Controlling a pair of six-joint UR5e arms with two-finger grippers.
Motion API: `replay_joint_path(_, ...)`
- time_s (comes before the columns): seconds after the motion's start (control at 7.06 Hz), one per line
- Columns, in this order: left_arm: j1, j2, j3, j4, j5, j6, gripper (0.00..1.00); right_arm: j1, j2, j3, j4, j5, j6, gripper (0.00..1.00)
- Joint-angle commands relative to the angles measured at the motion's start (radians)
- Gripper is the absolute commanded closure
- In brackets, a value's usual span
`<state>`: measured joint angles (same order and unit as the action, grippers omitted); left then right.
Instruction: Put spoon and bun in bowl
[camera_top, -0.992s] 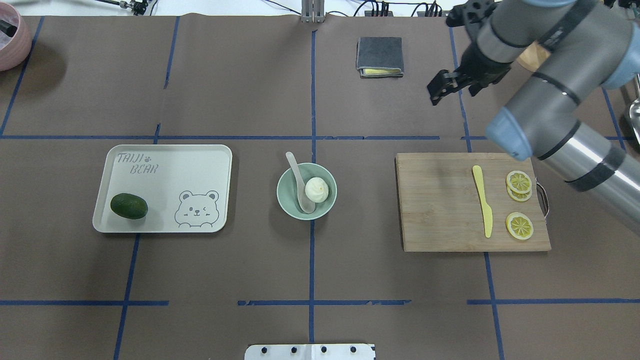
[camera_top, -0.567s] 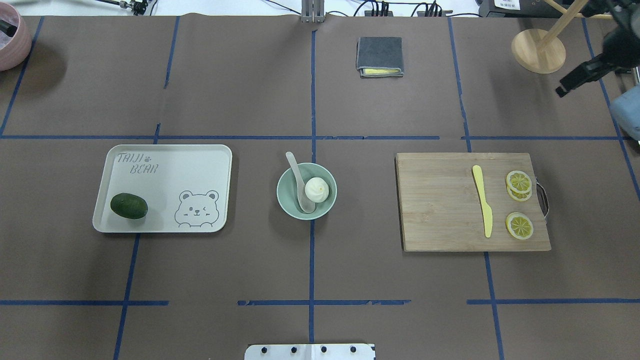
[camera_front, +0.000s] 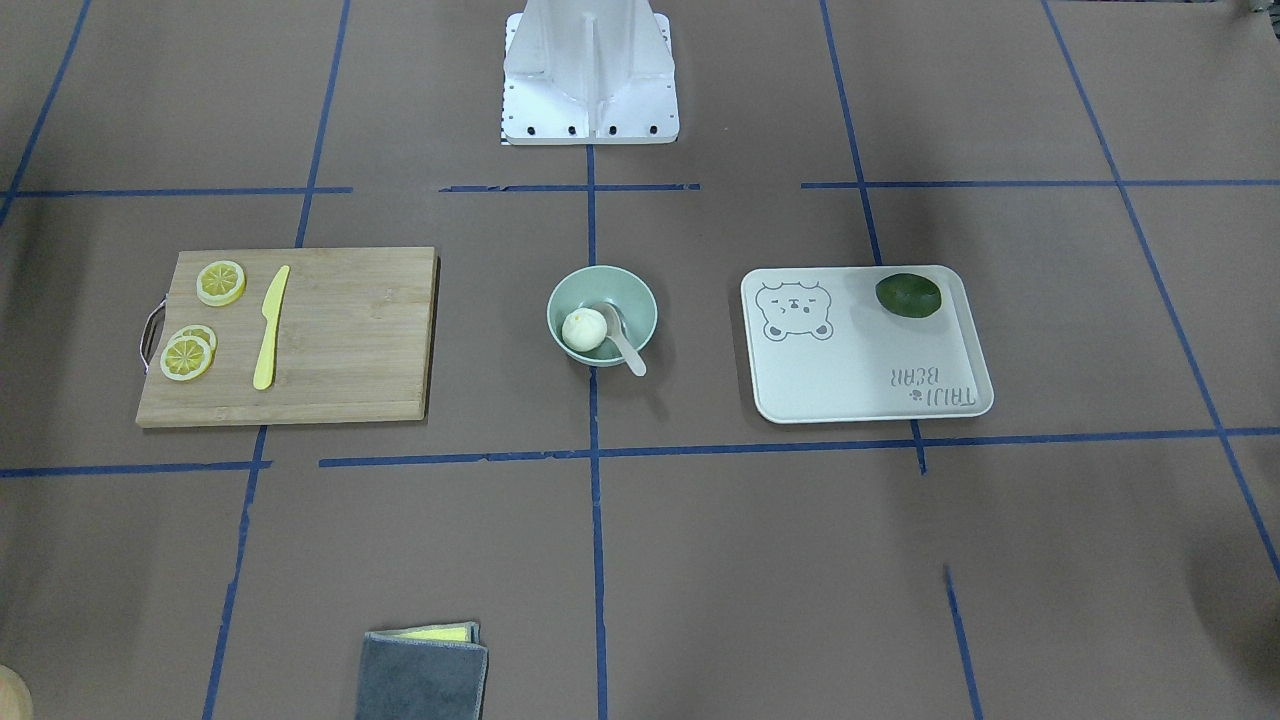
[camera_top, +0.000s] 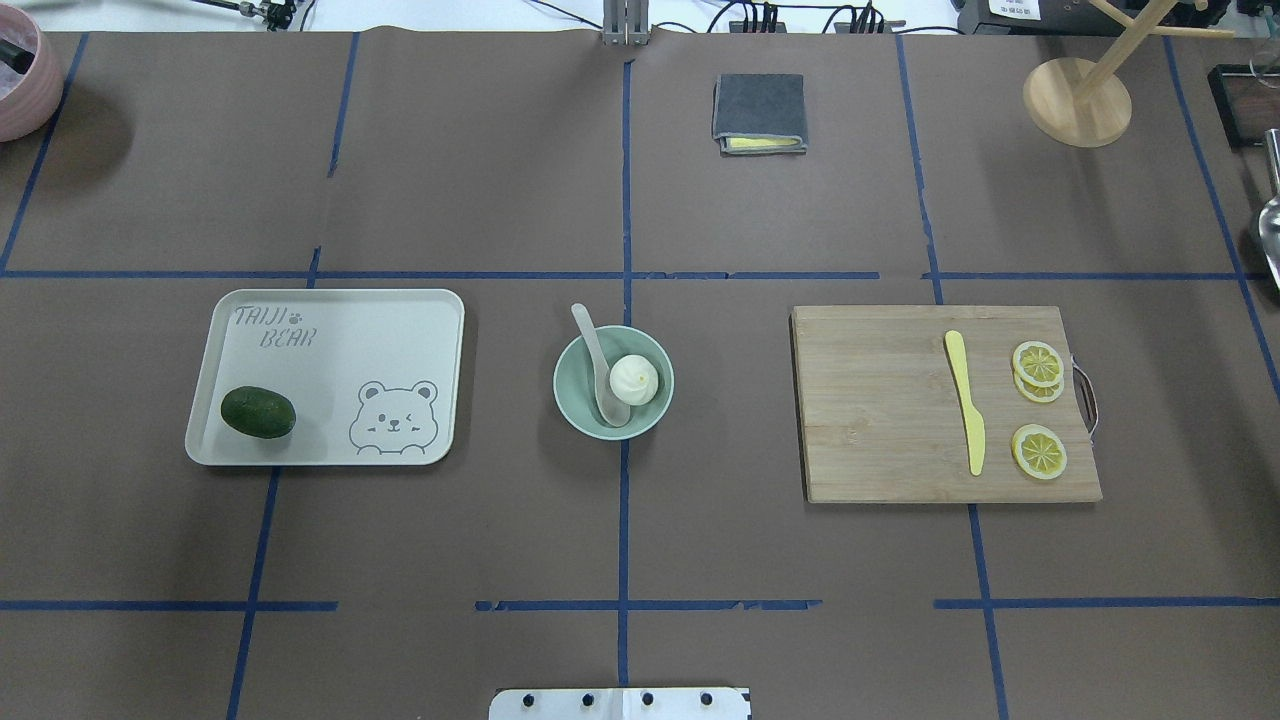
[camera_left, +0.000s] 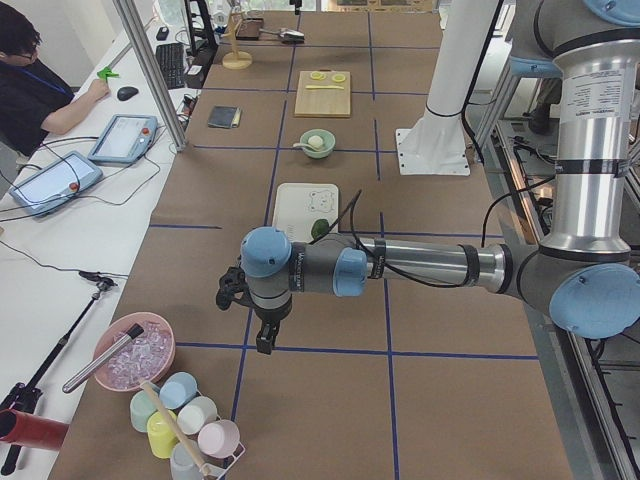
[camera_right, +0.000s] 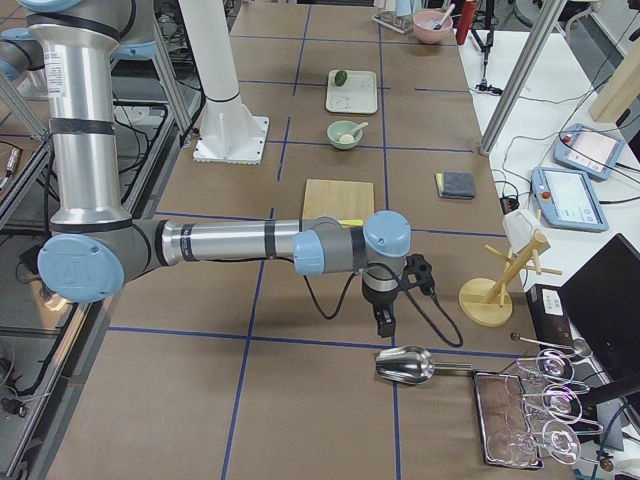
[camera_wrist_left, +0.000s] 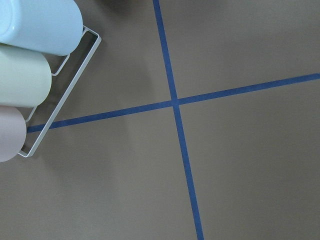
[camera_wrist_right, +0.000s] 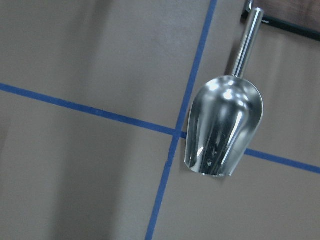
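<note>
The right arm has swung out of the overhead view. Its tool (camera_right: 385, 322) now hangs over the worktop's (camera_top: 700, 540) right end, near a metal scoop (camera_right: 405, 366). The left tool (camera_left: 263, 340) hangs near a rack of cups (camera_left: 190, 420). The 2 tools are open. The bun (camera_top: 632, 378) and the spoon (camera_top: 598, 365) lie in the bowl (camera_top: 582, 415), with the spoon's handle sticking out over the rim.

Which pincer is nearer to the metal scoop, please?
Right. The right pincer hangs close by the metal scoop; the left pincer is far off, beside the cups.
</note>
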<state>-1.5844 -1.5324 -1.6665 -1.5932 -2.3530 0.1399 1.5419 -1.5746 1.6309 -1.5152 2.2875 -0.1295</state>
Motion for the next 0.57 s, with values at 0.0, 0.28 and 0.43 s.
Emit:
replay_joint_path(0.0,0.0,0.012,-0.002,-0.008,0.0,0.001,0.0,0.017,-0.044,0.003,0.004,-0.005,-0.001,0.0)
replay_joint_path(0.28,0.001,0.014,-0.002,-0.008,0.0,0.003,0.0,0.017,-0.033,0.009,-0.005,-0.071,-0.001,0.0)
replay_joint_path(0.43,0.001,0.014,-0.002,-0.004,0.0,0.003,0.0,0.017,-0.033,0.007,-0.008,-0.059,0.004,0.0)
